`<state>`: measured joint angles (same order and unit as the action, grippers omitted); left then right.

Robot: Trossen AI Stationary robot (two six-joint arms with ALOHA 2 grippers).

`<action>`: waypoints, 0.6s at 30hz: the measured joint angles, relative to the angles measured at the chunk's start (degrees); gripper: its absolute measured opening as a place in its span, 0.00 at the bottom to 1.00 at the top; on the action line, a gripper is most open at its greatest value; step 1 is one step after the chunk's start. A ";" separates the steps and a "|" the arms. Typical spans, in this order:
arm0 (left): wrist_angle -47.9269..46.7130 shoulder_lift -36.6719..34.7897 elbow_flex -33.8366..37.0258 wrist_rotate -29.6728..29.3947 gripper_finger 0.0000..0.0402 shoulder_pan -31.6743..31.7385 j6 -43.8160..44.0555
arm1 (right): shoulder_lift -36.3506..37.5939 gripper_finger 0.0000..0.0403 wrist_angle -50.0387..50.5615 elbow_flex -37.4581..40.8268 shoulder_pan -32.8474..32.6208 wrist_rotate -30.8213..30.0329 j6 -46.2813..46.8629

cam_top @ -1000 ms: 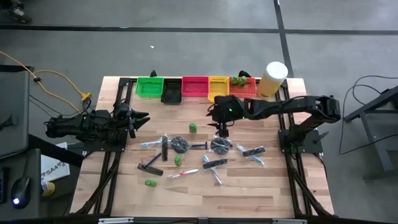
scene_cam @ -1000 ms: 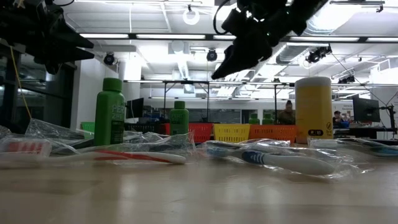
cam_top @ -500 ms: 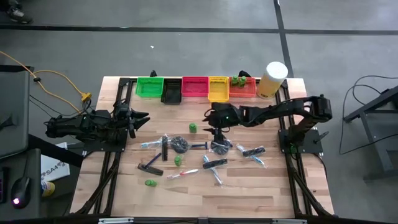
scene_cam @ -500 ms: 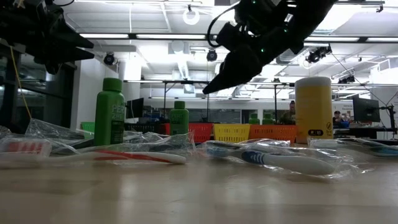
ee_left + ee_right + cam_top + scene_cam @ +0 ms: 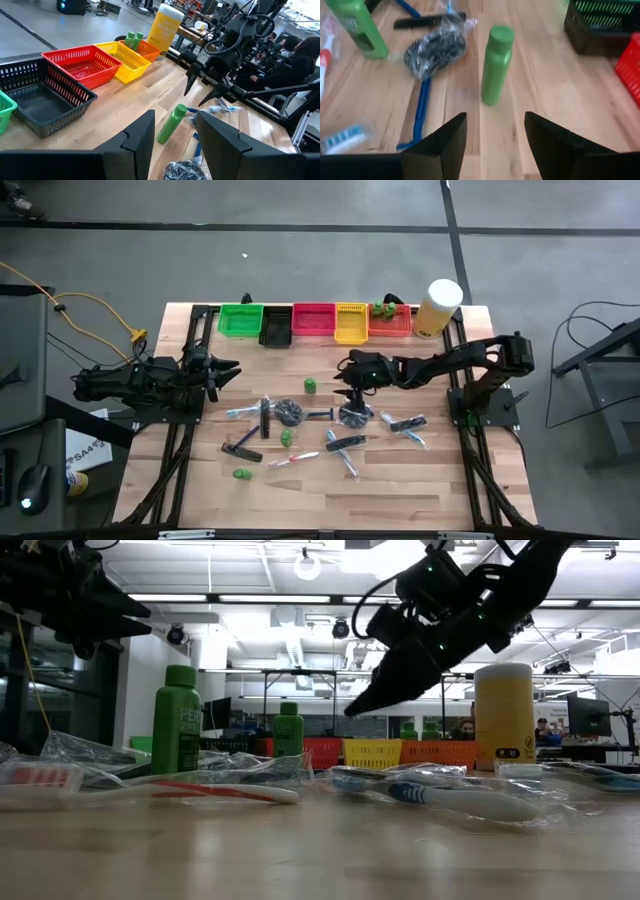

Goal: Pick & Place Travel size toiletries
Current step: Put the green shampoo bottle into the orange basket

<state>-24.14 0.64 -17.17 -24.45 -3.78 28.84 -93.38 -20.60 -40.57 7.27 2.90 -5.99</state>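
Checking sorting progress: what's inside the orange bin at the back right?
The orange bin holds two small green bottles, standing upright at its end nearest the yellow bin. The bin's floor behind its wall cannot be seen.

The right arm reaches in from the desk's right edge toward its middle, bent at the elbow; its hand point(image 5: 350, 380) hangs above the desk, fingers parted and angled down, holding nothing; the left arm is folded at the left edge, its hand point(image 5: 228, 370) held high, open and empty.
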 joint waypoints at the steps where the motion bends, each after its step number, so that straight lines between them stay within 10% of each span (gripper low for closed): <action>1: 0.03 0.00 0.00 0.00 0.37 0.01 0.00 | 0.00 0.48 -0.02 0.39 0.00 0.00 0.13; 18: 0.02 0.00 0.00 0.00 0.37 0.01 0.00 | 0.00 0.48 -0.49 2.14 2.54 0.23 -1.40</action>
<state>-24.12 0.64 -17.17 -24.45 -3.77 28.84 -93.38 -21.09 -38.44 9.80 3.13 -7.39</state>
